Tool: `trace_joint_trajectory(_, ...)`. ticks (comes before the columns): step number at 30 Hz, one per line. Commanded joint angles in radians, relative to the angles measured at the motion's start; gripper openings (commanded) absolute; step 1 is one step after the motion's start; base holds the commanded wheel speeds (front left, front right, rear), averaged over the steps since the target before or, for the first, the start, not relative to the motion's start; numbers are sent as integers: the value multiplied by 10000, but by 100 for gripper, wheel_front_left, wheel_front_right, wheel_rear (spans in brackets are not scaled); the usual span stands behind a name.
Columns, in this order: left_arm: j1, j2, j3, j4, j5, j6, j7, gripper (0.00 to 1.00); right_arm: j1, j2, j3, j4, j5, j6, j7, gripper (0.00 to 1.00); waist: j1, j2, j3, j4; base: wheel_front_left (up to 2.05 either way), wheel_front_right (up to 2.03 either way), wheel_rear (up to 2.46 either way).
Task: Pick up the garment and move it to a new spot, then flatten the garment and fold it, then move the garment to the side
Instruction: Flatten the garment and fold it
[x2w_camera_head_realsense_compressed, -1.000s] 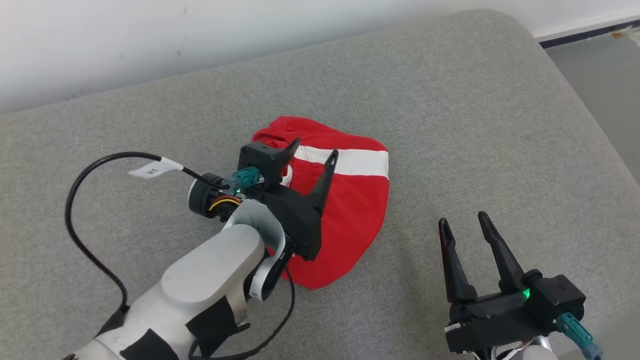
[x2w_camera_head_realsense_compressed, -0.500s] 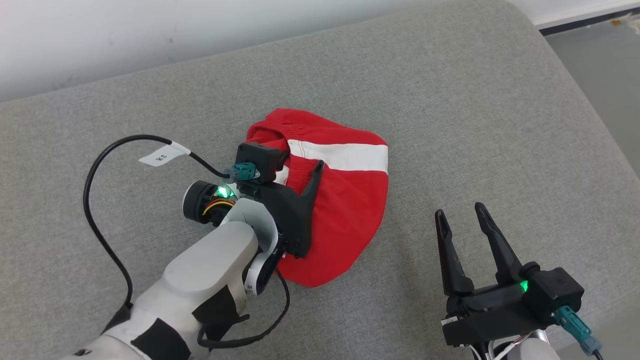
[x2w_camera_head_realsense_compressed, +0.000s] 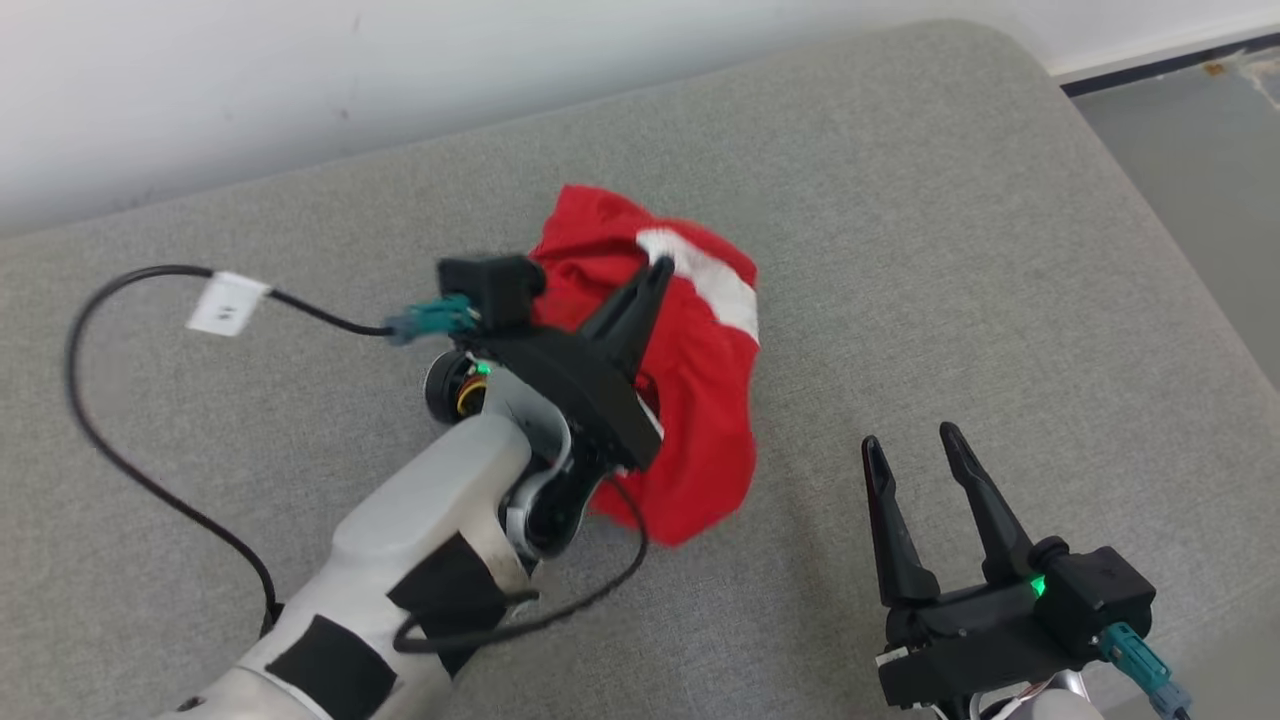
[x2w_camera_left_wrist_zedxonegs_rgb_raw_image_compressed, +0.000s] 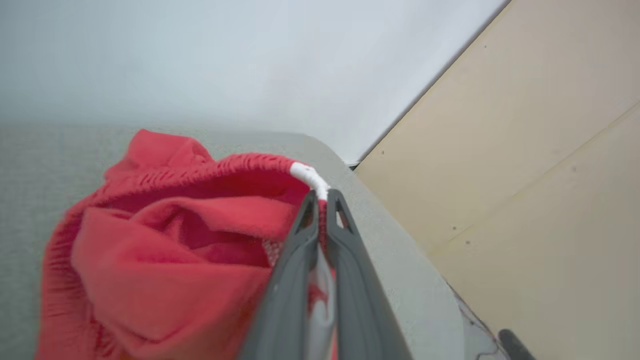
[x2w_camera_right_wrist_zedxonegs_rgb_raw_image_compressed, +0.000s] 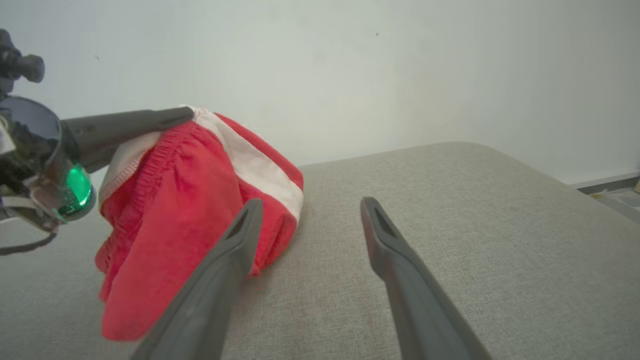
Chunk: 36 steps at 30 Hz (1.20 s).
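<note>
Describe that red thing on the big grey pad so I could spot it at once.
Start at the wide grey cushioned pad by the white wall. Near its middle sits a crumpled red garment, its top edge pinched and held up by the shut jaws of the left arm. Its red colour and white stripe set it apart.

light: bright, even | shadows: soft | blur: motion (head, left wrist views)

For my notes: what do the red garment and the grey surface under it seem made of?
The garment: soft matte cloth, likely a woven or knit textile; it crumples and drapes, with a gathered, elastic-looking waistband and a white stripe. The surface: grey upholstery fabric, matte, with a visible coarse weave and a rounded, padded-looking corner.
</note>
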<state>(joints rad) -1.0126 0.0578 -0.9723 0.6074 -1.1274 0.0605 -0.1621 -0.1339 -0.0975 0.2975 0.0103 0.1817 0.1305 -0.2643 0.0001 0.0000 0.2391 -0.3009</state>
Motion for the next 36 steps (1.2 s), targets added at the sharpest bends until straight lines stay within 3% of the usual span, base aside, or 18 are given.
trace_joint_trajectory(1,51,-44,390,-276,-567,-273,-221,0,110,-7,49,42,64,4,-23,100,-1,0,-242,-46,0,0,0)
trace_joint_trajectory(3,-65,-62,956,-765,-1277,-535,-513,0,182,-38,111,100,108,4,-23,100,-1,0,-431,-71,0,0,0)
trace_joint_trajectory(5,-37,-78,1199,-1291,-1937,-493,-704,10,211,-66,165,123,144,4,-23,100,-1,0,-609,-105,0,0,0)
trace_joint_trajectory(10,1058,55,195,-907,-1969,16,-284,30,270,-158,113,45,169,4,-23,100,-1,0,-781,-42,0,0,0)
trace_joint_trajectory(11,1307,201,7,-755,-1894,-24,-223,27,288,-182,93,26,179,4,-23,100,-1,0,-788,-25,0,0,0)
trace_joint_trajectory(12,1635,297,-140,-586,-1926,-47,-180,0,318,-205,51,5,164,4,-23,100,-1,0,-797,5,0,0,0)
trace_joint_trajectory(17,2622,560,-457,-238,-1896,-241,-318,0,534,-276,-175,-69,99,4,-23,100,-1,0,-787,294,0,0,0)
trace_joint_trajectory(23,2312,494,-85,-592,-1725,-247,-719,0,484,-230,-118,-34,76,4,-23,100,-1,0,-778,483,0,0,0)
trace_joint_trajectory(25,2099,364,58,-834,-1722,-183,-767,47,387,-210,-57,-33,86,4,-23,100,-1,0,-746,479,0,0,0)
trace_joint_trajectory(26,2004,305,92,-946,-1772,-182,-728,100,359,-203,-42,-34,102,4,-23,100,-1,0,-722,469,0,0,0)
trace_joint_trajectory(31,1407,53,-21,-1281,-2237,-57,17,100,214,-186,77,-19,144,4,-22,100,-1,0,-520,226,0,0,0)
trace_joint_trajectory(36,1030,-51,34,-1039,-3359,306,1065,100,8,-103,125,-50,153,4,-22,100,-1,0,-187,-258,0,0,0)
